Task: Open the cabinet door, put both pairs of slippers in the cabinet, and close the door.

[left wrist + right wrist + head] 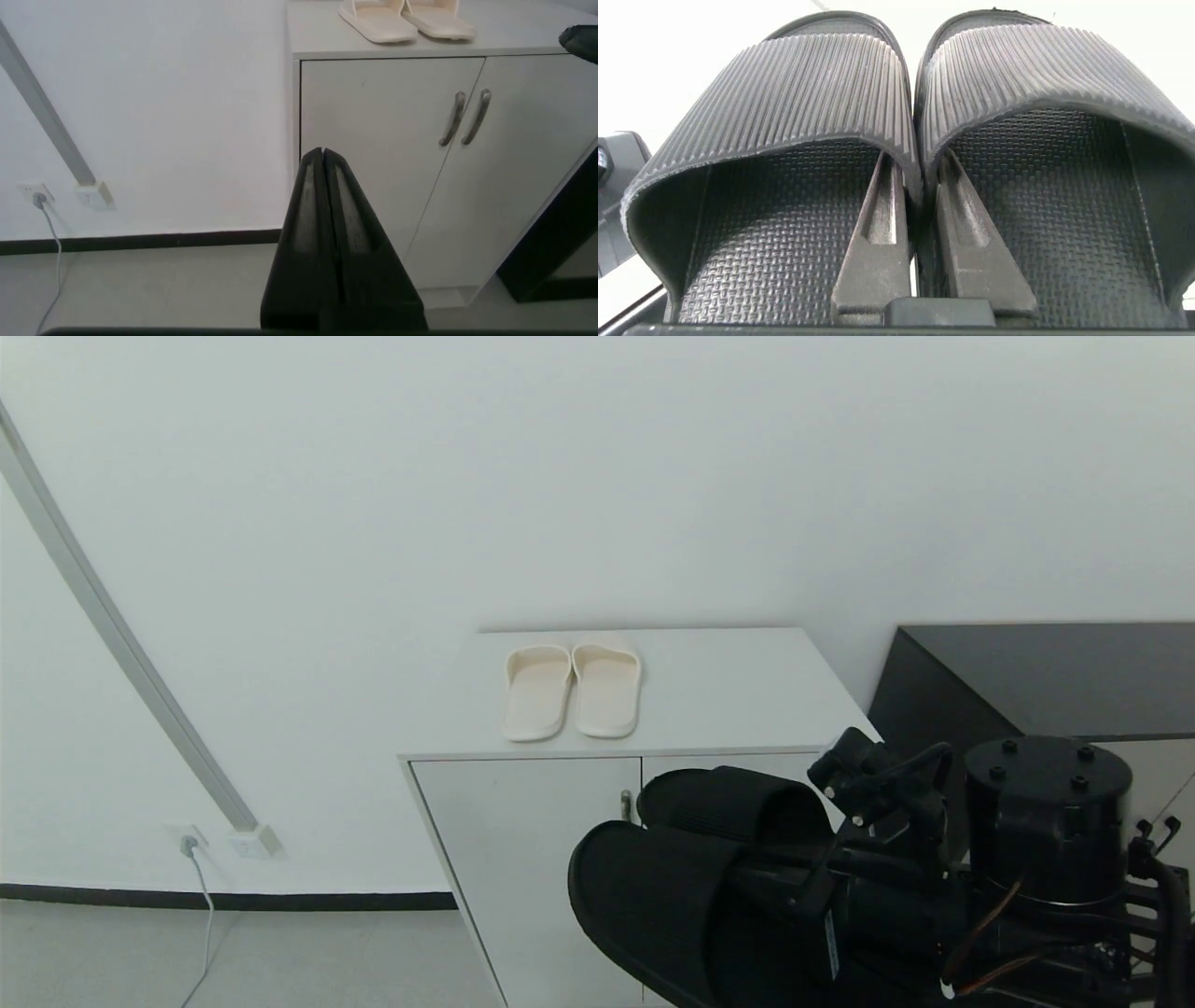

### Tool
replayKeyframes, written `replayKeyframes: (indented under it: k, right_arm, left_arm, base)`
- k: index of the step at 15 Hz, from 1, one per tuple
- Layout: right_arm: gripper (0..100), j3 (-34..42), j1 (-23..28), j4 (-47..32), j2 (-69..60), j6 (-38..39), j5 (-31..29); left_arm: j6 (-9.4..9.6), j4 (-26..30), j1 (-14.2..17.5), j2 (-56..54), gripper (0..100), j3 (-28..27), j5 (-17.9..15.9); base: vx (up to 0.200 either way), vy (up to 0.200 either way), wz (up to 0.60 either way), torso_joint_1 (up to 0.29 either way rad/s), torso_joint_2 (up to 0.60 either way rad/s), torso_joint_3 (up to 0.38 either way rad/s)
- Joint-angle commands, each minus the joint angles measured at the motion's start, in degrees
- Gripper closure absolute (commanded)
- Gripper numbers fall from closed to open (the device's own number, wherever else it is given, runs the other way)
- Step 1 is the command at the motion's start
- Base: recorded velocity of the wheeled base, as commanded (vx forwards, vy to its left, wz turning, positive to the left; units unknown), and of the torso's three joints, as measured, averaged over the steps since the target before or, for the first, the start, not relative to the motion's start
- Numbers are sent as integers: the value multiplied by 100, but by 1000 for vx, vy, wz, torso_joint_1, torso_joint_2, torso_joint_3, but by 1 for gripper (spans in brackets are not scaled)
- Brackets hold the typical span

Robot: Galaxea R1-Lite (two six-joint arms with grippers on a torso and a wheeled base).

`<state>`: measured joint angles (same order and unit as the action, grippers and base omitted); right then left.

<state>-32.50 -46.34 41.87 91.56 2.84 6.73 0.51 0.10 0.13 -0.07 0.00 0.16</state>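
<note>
A pair of cream slippers (571,691) (406,19) lies side by side on top of the white cabinet (728,695) (374,140). Both cabinet doors are closed, with two metal handles (467,118) at the centre seam. My right gripper (822,887) (918,173) is shut on a pair of black slippers (691,868) (813,121), one finger inside each, pinching their touching inner walls. It holds them in the air in front of the cabinet's right door. My left gripper (323,157) is shut with nothing in it, low and in front of the left door.
A dark cabinet (1055,672) stands right of the white one. On the wall to the left, a grey diagonal conduit (112,625) runs down to a socket with a plugged cable (189,845). Grey floor (233,952) stretches out left of the cabinet.
</note>
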Motion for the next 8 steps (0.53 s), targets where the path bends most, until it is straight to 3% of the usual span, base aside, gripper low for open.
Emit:
replayKeyframes:
  k: [1,5,6,8]
  right_arm:
    - [100,24,-7,5,2,-12,4]
    - [100,33,-25,5,2,-12,13]
    - [100,33,-25,5,2,-12,13]
    - [100,42,-25,5,2,-12,13]
  left_arm:
    - [10,-1,4,7,100,0,19]
    - [10,-1,4,7,100,0,-7]
    - [-16,-1,4,7,0,0,-7]
    - [-104,-10,4,7,0,0,11]
  base:
    - [0,0,0,0,0,0]
    - [0,0,0,-18,47,26]
    - [0,0,0,-144,320,188]
    - [0,0,0,-190,444,251]
